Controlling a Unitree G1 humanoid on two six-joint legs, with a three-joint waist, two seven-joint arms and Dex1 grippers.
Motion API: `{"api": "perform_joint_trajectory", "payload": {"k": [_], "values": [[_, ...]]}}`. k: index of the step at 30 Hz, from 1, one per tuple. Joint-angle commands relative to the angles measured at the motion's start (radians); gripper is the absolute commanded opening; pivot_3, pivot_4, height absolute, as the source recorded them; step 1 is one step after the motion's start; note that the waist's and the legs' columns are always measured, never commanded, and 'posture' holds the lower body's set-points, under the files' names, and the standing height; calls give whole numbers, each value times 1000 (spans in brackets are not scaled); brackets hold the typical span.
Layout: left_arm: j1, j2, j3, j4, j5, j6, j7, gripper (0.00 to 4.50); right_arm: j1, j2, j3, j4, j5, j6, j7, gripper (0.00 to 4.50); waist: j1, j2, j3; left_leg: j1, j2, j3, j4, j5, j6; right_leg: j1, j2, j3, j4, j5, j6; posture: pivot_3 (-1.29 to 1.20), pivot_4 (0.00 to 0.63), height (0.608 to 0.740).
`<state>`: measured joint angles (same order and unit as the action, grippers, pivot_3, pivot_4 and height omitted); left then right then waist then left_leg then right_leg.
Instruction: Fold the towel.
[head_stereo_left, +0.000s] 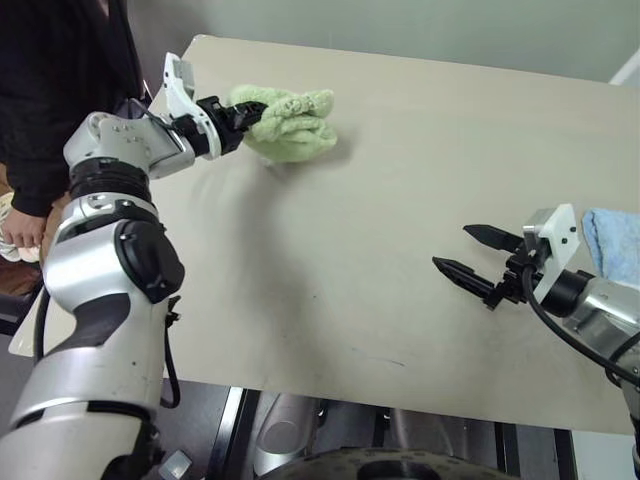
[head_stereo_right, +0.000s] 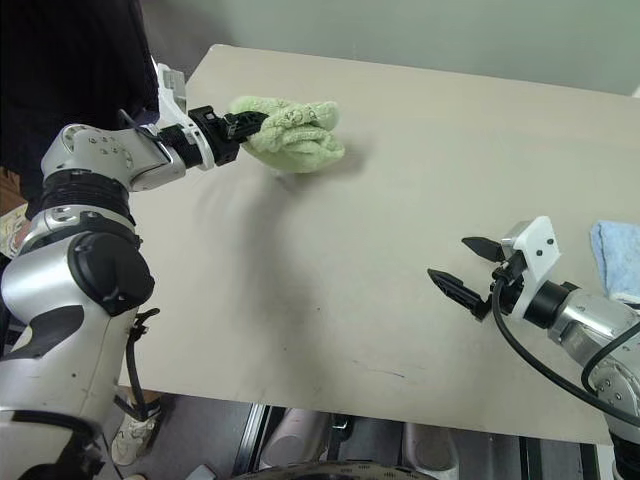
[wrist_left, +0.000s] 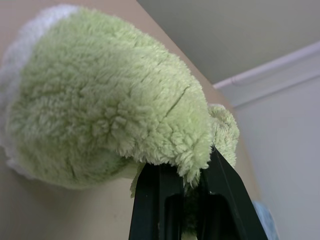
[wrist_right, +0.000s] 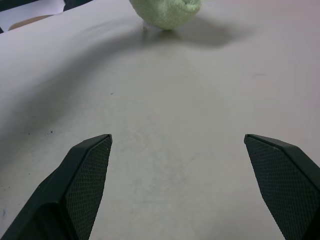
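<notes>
Head views: one towel (head_stereo_left: 290, 122), bunched, at the table's (head_stereo_left: 400, 230) far left corner, pinched in the left gripper (head_stereo_left: 243, 116); right gripper (head_stereo_left: 478, 255) spread empty, well apart toward the near right edge; one blue towel (head_stereo_left: 612, 243) beside it.
Left wrist: fingers (wrist_left: 155, 200) clamped on towel.
Right wrist: towel straight ahead, far off.

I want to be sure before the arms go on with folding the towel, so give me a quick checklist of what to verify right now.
1. Left end effector shut on the green towel: ok.
2. Towel spread flat for folding: not ok, it is bunched in a lump.
3. Right end effector open and holding nothing: ok.
4. Bare table between the right end effector and the towel: ok.
5. Light blue towel apart from the green one, at the table's right edge: ok.
6. Person at the table's far left corner, close beside the left arm: not ok.
</notes>
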<state>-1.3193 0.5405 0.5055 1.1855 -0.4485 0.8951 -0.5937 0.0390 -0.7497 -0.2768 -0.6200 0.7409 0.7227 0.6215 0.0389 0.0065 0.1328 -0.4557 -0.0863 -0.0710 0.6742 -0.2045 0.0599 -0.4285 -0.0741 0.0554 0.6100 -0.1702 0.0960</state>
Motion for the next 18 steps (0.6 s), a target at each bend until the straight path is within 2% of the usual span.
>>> {"api": "perform_joint_trajectory", "payload": {"k": [1, 9, 17, 18], "values": [[-58, 51, 45, 16, -23, -106, 45, 32, -10, -6, -9, -2, -6, -25, 19, 4500, -3, 0, 1, 0, 0, 0, -1, 0, -1, -1, 0, 0, 0, 0, 0, 0, 150, 733], [-84, 117, 63, 85, -1, -305, 134, 32, -6, -3, -2, 5, -18, -33, 24, 4500, -7, 1, 1, 0, 1, 0, -8, 2, -2, -4, 0, 0, 0, 0, 1, 0, 150, 733], [-40, 194, 48, 125, 50, -488, 170, 32, 19, -3, -16, -5, -19, -34, 25, 4500, -9, 1, 1, -1, 1, 0, -9, 3, -4, -5, 5, -4, 1, -1, -2, 0, 150, 733], [-27, 201, 39, 127, 63, -507, 164, 32, 27, -6, -22, -10, -16, -32, 26, 4500, -10, 1, 1, -1, 2, -2, -8, 2, -4, -4, 3, 1, 0, -1, -2, 0, 150, 733]]}}
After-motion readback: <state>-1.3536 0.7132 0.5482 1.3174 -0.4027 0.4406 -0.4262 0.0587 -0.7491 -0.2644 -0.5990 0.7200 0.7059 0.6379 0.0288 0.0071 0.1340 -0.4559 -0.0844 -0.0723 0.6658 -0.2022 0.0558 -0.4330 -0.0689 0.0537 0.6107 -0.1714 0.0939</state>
